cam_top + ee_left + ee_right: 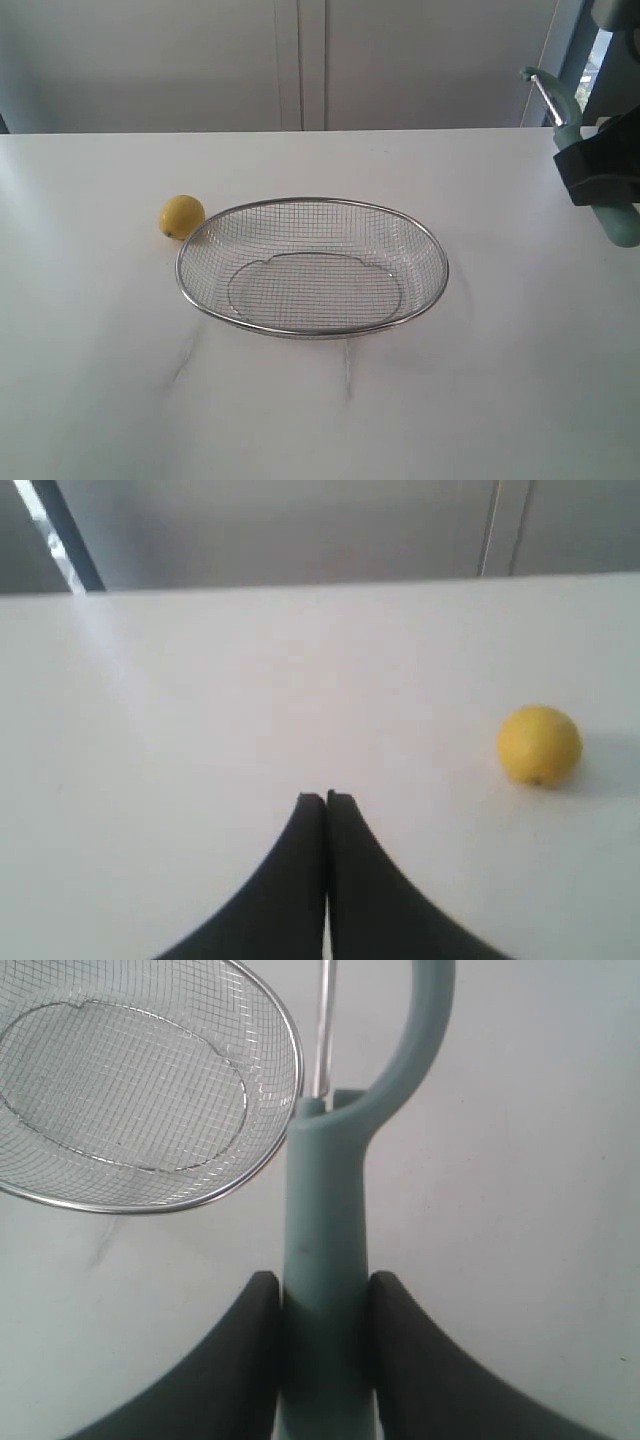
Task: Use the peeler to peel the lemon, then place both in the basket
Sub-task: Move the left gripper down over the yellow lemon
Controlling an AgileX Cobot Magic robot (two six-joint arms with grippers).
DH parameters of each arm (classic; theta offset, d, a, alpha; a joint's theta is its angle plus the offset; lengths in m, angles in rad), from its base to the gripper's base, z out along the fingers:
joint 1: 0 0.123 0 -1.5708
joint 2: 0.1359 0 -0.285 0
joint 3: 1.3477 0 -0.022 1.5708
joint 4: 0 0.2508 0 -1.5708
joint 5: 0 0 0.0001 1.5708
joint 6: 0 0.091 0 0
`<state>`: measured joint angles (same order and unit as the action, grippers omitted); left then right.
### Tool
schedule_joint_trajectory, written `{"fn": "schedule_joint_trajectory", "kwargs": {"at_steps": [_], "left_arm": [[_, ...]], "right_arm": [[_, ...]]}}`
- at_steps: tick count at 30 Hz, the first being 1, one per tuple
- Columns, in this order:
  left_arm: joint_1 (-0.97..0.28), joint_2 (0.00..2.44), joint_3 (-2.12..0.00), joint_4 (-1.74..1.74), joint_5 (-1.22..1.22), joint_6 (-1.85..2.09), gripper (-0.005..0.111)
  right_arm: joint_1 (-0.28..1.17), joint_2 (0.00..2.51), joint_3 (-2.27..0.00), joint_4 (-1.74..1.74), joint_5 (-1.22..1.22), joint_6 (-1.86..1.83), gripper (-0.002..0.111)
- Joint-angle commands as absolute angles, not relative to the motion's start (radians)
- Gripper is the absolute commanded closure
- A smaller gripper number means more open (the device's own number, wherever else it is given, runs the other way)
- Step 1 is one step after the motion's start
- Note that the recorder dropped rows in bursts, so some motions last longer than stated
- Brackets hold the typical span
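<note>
A small yellow lemon (181,216) (539,745) rests on the white table just left of the wire mesh basket (312,266) (150,1110), close to its rim. The basket holds nothing. My right gripper (600,172) (324,1285) hangs above the table at the far right, shut on the pale teal handle of the peeler (590,160) (330,1240); the peeler's metal blade head points up and back. My left gripper (326,798) is shut with nothing in it, well above the table, the lemon off to one side. The left arm is out of the exterior view.
The white tabletop (320,400) has faint grey veins. Its far edge meets a pale wall with panel seams (300,60). A dark window frame (580,50) stands at the back right.
</note>
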<state>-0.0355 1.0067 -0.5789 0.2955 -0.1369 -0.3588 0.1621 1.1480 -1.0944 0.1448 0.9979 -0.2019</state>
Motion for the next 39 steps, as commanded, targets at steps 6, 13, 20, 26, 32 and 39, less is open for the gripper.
{"fn": "schedule_joint_trajectory", "kwargs": {"at_steps": [6, 13, 20, 26, 32, 39], "left_arm": [[-0.204, 1.174, -0.81, 0.297, 0.403, -0.282, 0.107], [-0.253, 1.346, -0.956, 0.15, 0.544, -0.088, 0.107], [-0.253, 1.525, -1.172, -0.008, 0.712, 0.114, 0.107], [-0.253, 1.672, -1.364, -0.018, 0.775, 0.128, 0.107], [-0.253, 1.846, -1.634, -0.036, 0.883, 0.161, 0.107], [-0.257, 2.092, -2.01, -0.126, 1.051, 0.188, 0.107]], "right_arm": [[0.161, 1.14, -1.095, 0.146, 0.993, -0.205, 0.108], [0.161, 1.14, -1.095, 0.146, 0.993, -0.205, 0.108], [0.161, 1.14, -1.095, 0.146, 0.993, -0.205, 0.108], [0.161, 1.14, -1.095, 0.146, 0.993, -0.205, 0.108], [0.161, 1.14, -1.095, 0.146, 0.993, -0.205, 0.108], [0.161, 1.14, -1.095, 0.146, 0.993, -0.205, 0.108]]}}
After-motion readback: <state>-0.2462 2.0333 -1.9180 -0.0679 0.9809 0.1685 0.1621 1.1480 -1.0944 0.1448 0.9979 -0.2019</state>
